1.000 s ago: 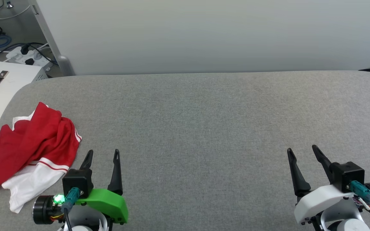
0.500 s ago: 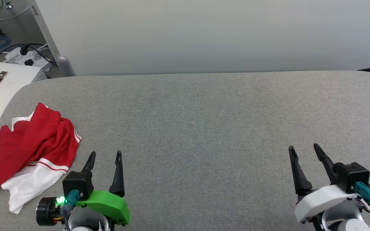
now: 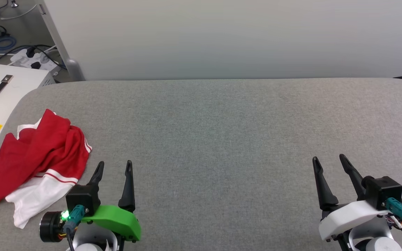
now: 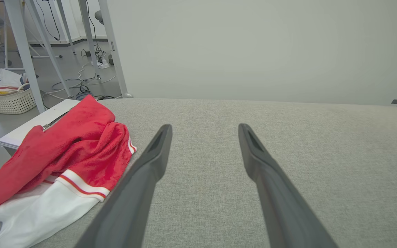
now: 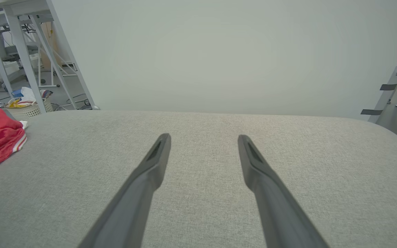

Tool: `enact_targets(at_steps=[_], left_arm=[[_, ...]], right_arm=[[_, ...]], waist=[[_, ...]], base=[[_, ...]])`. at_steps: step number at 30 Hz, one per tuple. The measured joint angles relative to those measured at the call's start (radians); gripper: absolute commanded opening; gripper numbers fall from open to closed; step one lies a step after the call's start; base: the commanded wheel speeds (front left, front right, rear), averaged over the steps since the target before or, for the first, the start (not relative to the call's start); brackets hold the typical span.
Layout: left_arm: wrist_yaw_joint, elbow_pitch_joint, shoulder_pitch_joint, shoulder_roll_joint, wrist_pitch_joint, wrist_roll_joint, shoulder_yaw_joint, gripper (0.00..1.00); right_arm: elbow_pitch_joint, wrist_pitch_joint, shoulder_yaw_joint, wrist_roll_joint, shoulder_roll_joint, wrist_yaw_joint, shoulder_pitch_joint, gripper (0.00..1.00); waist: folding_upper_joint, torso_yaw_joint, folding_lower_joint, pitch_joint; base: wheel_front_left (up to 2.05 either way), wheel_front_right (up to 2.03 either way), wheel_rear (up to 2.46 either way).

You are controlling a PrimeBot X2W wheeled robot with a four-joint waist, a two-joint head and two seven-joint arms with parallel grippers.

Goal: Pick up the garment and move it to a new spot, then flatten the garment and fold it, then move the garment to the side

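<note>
A grey cloth-covered desk (image 3: pixel 222 125) stands before a plain pale wall (image 3: pixel 222 35). The red and white shirt (image 3: pixel 44 153) lies in a crumpled heap at the desk's left edge, near the left gripper (image 3: pixel 114 162) but not touching it. The right gripper (image 3: pixel 328 157) is well apart from it. Both have their fingers spread wide and hold nothing. In the last second only the head's view slid a little; nothing on the desk moved. So the pick-up has not started yet.

The room was bright, with soft, even light and only faint shadows. A tiny green light (image 3: pixel 65 215) glowed on the left gripper (image 3: pixel 114 162).
</note>
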Motion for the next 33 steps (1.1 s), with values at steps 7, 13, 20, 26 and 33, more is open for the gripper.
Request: enact_targets(at_steps=[7,13,20,26,33], left_arm=[[-0.004,0.013,-0.009,0.000,-0.016,-0.011,0.010,1.00],[-0.006,0.019,-0.014,0.000,-0.026,-0.028,0.025,1.00],[-0.014,0.023,-0.021,0.000,-0.043,-0.038,0.048,1.00],[-0.022,0.029,-0.024,0.000,-0.055,-0.044,0.066,1.00],[-0.027,0.045,-0.024,0.000,-0.069,-0.045,0.087,1.00]], right_arm=[[-0.020,0.000,0.016,0.003,0.000,0.000,-0.002,1.00],[-0.035,0.001,0.044,0.003,0.000,0.000,-0.008,1.00],[-0.049,0.001,0.077,0.012,0.000,0.000,-0.019,1.00],[-0.050,0.001,0.102,0.018,0.001,0.000,-0.021,1.00],[-0.051,0.001,0.127,0.020,0.001,0.000,-0.028,1.00]], waist=[[0.0000,0.038,0.0000,0.002],[0.0000,0.087,0.0000,0.004],[0.0000,0.157,0.0000,0.008],[0.0000,0.223,0.0000,0.010],[0.0000,0.299,0.0000,0.011]], base=[[0.00,0.00,0.00],[0.00,0.00,0.00],[0.00,0.00,0.00],[0.00,0.00,0.00],[0.00,0.00,0.00]])
